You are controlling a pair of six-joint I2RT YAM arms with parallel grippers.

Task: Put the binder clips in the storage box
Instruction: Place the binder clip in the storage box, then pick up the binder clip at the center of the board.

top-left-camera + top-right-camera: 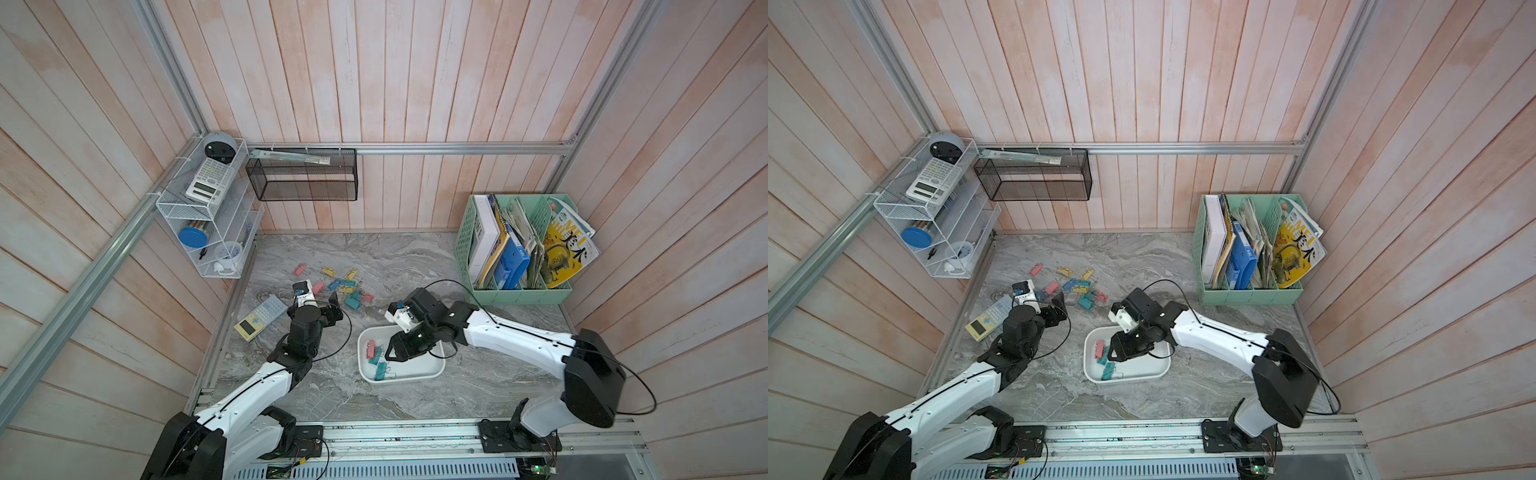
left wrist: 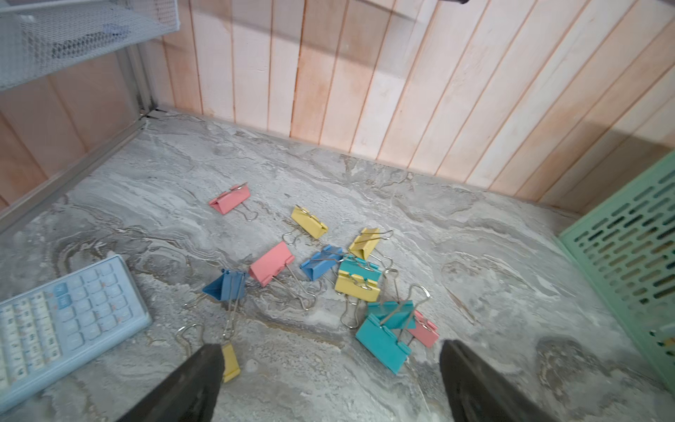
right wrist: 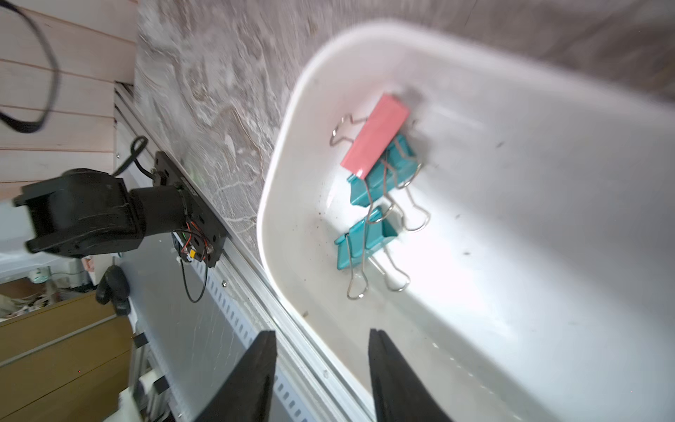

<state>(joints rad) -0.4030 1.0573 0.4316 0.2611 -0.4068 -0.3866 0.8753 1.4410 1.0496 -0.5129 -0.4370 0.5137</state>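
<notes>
Binder clips [image 2: 272, 263] lie loose just far of the spread, empty left gripper [image 2: 330, 345], the nearer one; right gripper [image 3: 322, 332] hangs part-open and empty over the storage box [image 1: 415, 365].

The left arm [image 1: 249, 395] reaches forward, its wrist bent down; the left gripper [image 2: 330, 345] points down and ahead, jaws spread wide with nothing between them; the right arm [image 1: 519, 336] stretches across toward the left gripper's side; the right gripper [image 3: 322, 331] tilts downward, jaws parted less widely, holding nothing.
</notes>
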